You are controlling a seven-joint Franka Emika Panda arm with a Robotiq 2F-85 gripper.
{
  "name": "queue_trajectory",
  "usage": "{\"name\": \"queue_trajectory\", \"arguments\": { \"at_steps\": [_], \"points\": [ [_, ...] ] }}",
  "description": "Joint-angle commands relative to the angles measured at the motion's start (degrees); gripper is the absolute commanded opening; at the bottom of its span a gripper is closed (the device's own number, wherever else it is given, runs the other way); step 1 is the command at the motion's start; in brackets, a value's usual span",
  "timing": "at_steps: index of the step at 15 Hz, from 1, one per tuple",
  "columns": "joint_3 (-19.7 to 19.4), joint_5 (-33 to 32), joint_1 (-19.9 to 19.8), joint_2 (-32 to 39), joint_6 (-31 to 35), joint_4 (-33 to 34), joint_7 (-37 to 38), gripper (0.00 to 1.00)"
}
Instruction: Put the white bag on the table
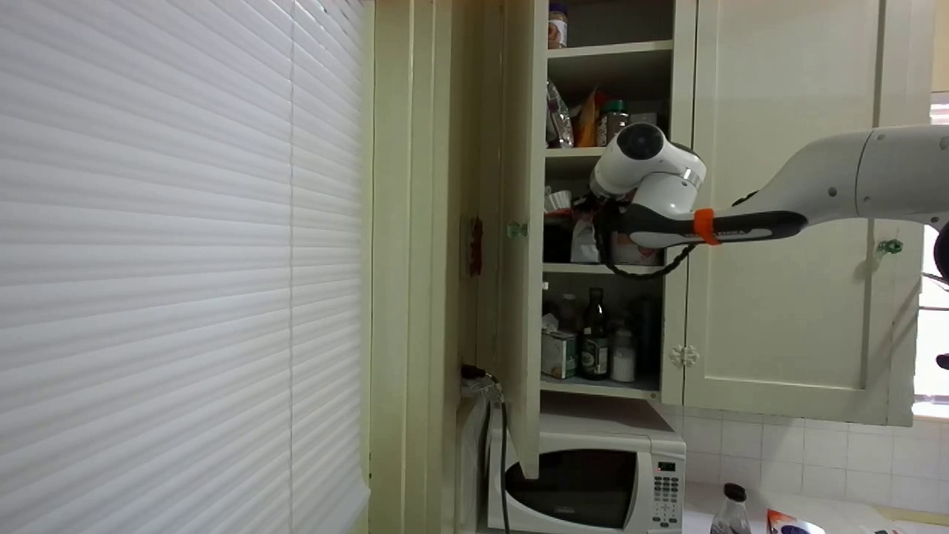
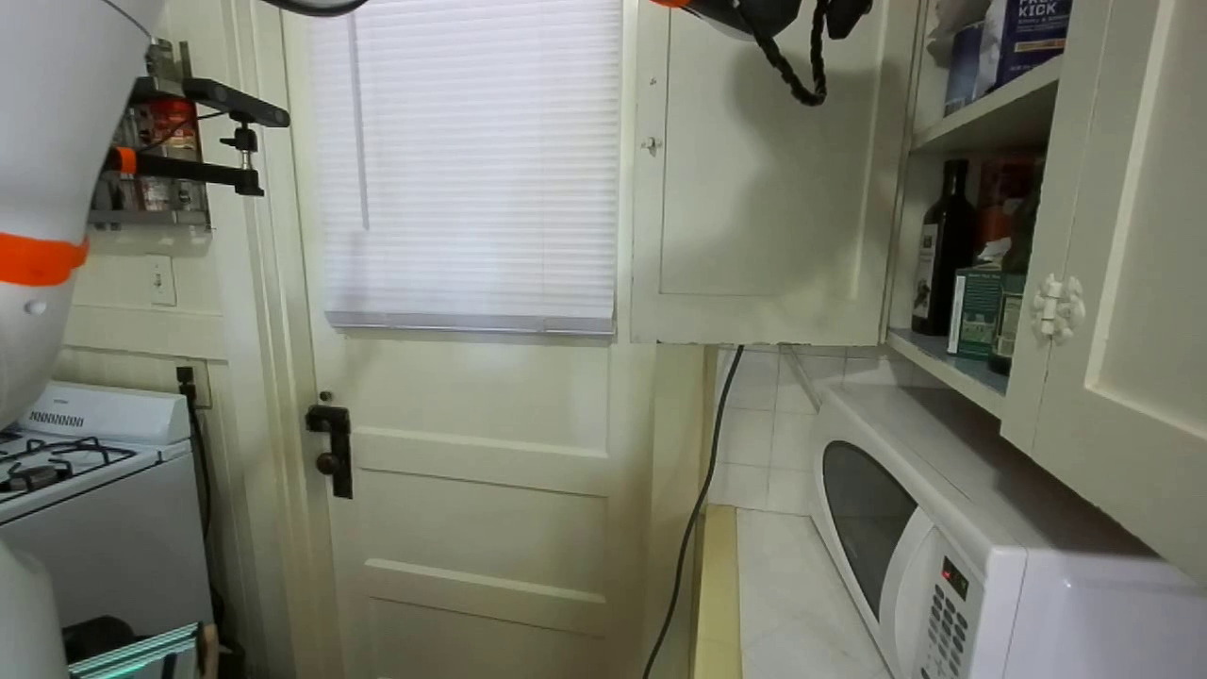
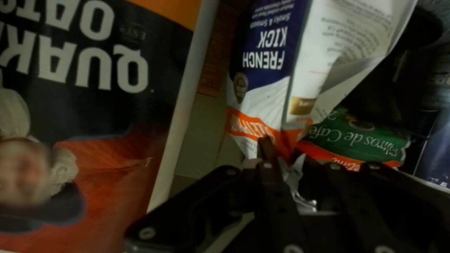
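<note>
Gripper [image 3: 286, 154] at lower centre of the wrist view pinches the crumpled end of the white bag [image 3: 306, 70], seen at a cupboard shelf [image 2: 990, 109], upper right of an exterior view. Left in the wrist frame stands a Quaker Oats package [image 3: 105, 112]; farther back, right of centre, a green filter packet [image 3: 355, 137].

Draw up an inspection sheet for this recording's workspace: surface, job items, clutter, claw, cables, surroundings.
Surface: white counter, with a microwave on it.
Job items: white bag, printed "French Kick", on a cupboard shelf.
Clutter: Quaker Oats package and Filtros de Café packet, both near the bag.
Claw: at the bag's crumpled top, material between its jaws; whether it grips firmly cannot be told.
Cables: braided cable loops below the arm; dark cord hangs near the microwave.
Surroundings: cupboard door open, blinds lowered, stove in an exterior view.
</note>
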Motion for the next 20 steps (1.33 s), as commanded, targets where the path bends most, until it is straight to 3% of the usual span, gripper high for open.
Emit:
{"name": "queue_trajectory", "arguments": {
  "at_steps": [1, 6, 12, 16, 20],
  "points": [
    [1.1, 3.1, 0.45, -1.79, -3.97, -0.24, -0.77, 0.02],
    [5.14, 16.15, -0.8, -6.01, -7.55, -1.59, -6.36, 0.02],
    [9.93, 38.25, -3.55, -11.0, -7.77, -3.5, -16.49, 0.02],
    [10.96, 52.27, -6.33, -15.35, -6.57, -10.57, -24.77, 0.02],
    [10.22, 64.69, -8.42, -21.17, -6.03, -22.02, -33.52, 0.02]
  ]
}}
